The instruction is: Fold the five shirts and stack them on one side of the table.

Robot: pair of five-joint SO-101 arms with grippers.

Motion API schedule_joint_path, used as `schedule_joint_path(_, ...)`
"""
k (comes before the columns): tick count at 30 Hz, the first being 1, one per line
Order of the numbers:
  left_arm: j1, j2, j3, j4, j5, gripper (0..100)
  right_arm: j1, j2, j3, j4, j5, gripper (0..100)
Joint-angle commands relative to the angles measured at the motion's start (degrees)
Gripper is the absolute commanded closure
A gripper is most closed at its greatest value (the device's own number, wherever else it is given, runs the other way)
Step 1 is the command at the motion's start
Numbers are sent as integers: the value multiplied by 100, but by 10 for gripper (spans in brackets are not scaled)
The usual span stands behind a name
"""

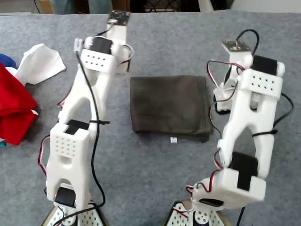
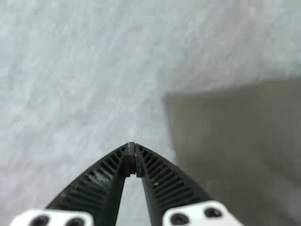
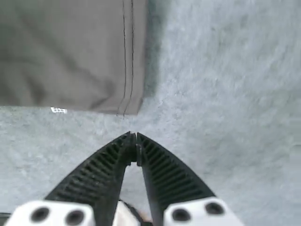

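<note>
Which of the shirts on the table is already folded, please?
The dark olive shirt at the table's middle, a neat rectangle; the white shirt and the red shirt lie crumpled to one side.

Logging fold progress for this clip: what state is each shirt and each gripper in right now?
dark shirt: folded into a flat rectangle between the arms.
white shirt: unfolded, crumpled, outside the left arm.
red shirt: unfolded, bunched on the table beside the white shirt.
left gripper: shut, empty, over bare table beside the dark shirt.
right gripper: shut, empty, near the dark shirt's corner.
</note>
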Motion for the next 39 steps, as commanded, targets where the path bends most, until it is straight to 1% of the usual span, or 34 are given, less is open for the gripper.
schedule_joint_path(1, -347, -352, -286, 782, -264, 971, -53, -602, 716, -387, -1090, 979)
schedule_joint_path(4, -778, -352, 31, 1213, -290, 971, -255, -752, 1569, -1099, -2321, 979)
schedule_joint_path(6, -1068, -413, 664, 1152, -281, 971, -448, -778, 2114, -1662, -3033, 979)
schedule_joint_path(9, -1455, -703, 1851, 712, -273, 971, -659, -752, 2651, -2418, -3754, 975)
schedule_joint_path(11, -1578, -1187, 2897, 255, -290, 971, -747, -752, 2835, -2743, -4167, 929)
schedule_joint_path(13, -1596, -1987, 4127, -334, -290, 971, -774, -743, 2862, -2813, -4492, 848)
schedule_joint_path(16, -1516, -3481, 6255, -1582, -264, 971, -774, -743, 2853, -2840, -4800, 753)
schedule_joint_path(20, -1464, -5029, 8602, -3156, -202, 970, -870, -699, 2888, -3385, -5081, 739)
schedule_joint_path(22, -1508, -5371, 9288, -3543, -53, 970, -1020, -497, 2853, -3622, -5248, 737)
schedule_joint_path(24, -1516, -5433, 9631, -3631, -44, 970, -1178, -189, 2844, -3842, -5477, 737)
schedule_joint_path(27, -1516, -5433, 9780, -3631, -44, 970, -1319, 418, 2809, -4123, -5741, 737)
schedule_joint_path(31, -1516, -5433, 9771, -3640, -53, 970, -1415, 1367, 2325, -4123, -5987, 736)
schedule_joint_path(33, -1516, -5433, 9798, -3648, -53, 970, -1424, 1824, 2044, -4123, -5996, 736)
schedule_joint_path(36, -1516, -5424, 9895, -3710, -62, 970, -1442, 2299, 1464, -3745, -5943, 738)
schedule_joint_path(39, -1516, -5424, 10158, -4062, -273, 970, -1451, 2703, 875, -3262, -5943, 740)
